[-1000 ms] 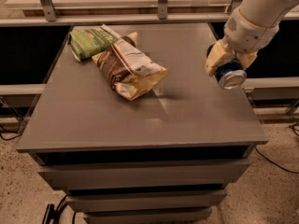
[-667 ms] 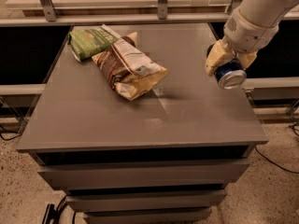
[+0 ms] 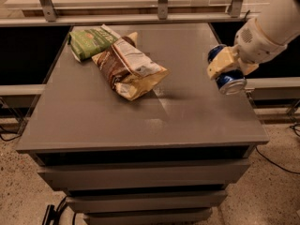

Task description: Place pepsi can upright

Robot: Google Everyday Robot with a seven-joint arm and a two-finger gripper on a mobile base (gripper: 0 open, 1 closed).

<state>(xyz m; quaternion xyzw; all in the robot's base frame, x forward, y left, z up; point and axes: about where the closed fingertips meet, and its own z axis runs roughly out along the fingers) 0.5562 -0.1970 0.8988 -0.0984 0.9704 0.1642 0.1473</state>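
The gripper point(image 3: 227, 70) hangs at the right edge of the surface point(image 3: 187, 111), about halfway between its near and far sides. Its cream fingers point(image 3: 219, 65) are clamped on the pepsi can point(image 3: 231, 83) across the can's body. The can is in the air and tilted: its silver end points toward the near right and slightly down, and a bit of blue wall shows on the far side of the fingers. It appears to be clear of the surface rather than resting on it. The white arm point(image 3: 274, 25) reaches in from the upper right.

A grip across the body suits the job. It leaves both ends free, so turning the wrist would bring one flat end down to face the surface. The can probably needs that turn, and a shift to the left over open grey top, before it is let go; set down this close to the edge, it could tip off.

Two snack bags lie well away on the far left. A green bag point(image 3: 89, 41) is flat near the far-left corner, and a brown bag point(image 3: 129, 67) lies partly across it, pointing toward the middle. Both look puffed and closed, so their contents cannot be seen. The drawers point(image 3: 140, 175) below the surface are shut, so what they hold is hidden. I cannot tell whether the can is full or empty.
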